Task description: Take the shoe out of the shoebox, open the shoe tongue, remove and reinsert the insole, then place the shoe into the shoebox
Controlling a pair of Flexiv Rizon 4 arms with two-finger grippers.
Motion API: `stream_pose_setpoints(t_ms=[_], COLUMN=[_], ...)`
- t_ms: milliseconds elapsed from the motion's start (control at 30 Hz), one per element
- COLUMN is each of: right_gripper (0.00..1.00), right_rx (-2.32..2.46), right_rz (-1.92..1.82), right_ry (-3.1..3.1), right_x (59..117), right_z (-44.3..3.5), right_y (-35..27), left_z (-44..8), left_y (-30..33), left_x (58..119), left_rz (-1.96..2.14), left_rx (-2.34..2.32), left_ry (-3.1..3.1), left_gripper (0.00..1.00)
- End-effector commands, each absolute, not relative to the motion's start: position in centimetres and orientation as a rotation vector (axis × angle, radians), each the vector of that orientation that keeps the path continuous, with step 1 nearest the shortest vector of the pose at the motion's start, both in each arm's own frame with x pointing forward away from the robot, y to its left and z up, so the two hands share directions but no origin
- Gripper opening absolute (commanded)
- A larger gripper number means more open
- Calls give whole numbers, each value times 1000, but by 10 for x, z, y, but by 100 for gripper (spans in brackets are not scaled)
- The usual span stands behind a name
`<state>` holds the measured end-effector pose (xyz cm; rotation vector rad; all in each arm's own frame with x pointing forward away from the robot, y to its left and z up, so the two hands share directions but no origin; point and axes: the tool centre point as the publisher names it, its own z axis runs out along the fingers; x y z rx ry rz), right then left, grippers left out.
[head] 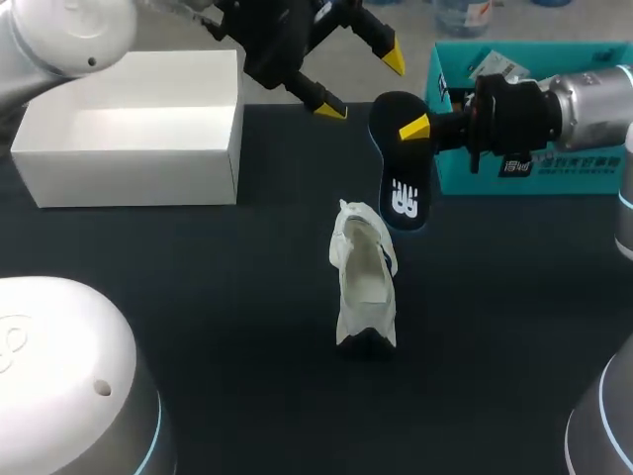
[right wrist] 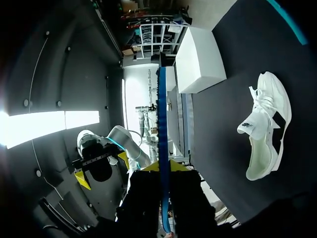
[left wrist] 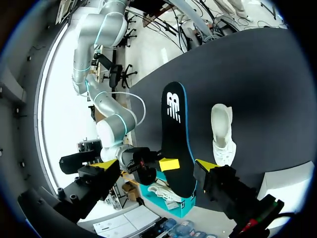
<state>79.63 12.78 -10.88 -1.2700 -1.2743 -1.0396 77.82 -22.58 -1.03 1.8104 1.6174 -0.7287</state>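
Insole sits pinched in my right gripper, just beyond the white shoe on the table. My left gripper hovers spread farther beyond the shoe, with the shoebox well left of it.

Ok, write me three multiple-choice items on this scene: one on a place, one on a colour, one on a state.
1. The shoe is: A on the table; B lifted in the air; C inside a bag.
2. The insole is mostly: A white; B red; C black.
3. The right arm's fingers are: A open; B shut on the insole; C out of view.
Answers: 1 A, it lies on the dark tabletop; 2 C, black with a blue edge; 3 B, both fingers pinch the insole from two sides.
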Motion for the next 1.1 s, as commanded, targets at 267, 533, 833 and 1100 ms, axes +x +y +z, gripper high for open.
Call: stream_pose_setpoints(t_ms=[267, 533, 833, 1100], right_gripper=[0, 0, 0, 0], right_rx=[-1266, -1263, -1258, -1248], right_rz=[-1030, -1028, -1030, -1030], right_ry=[-1279, -1278, -1273, -1274], right_x=[799, 798, 799, 800], right_z=[-109, -110, -114, -115], right_y=[129, 130, 133, 135], left_z=[1, -7, -11, -14], left_y=[-230, -229, -229, -240], left_x=[787, 793, 793, 785], left_rz=[-289, -269, -195, -173], left_rx=[1931, 1979, 1931, 1962], left_ry=[1840, 1977, 2094, 2087], left_gripper=[100, 100, 100, 100])
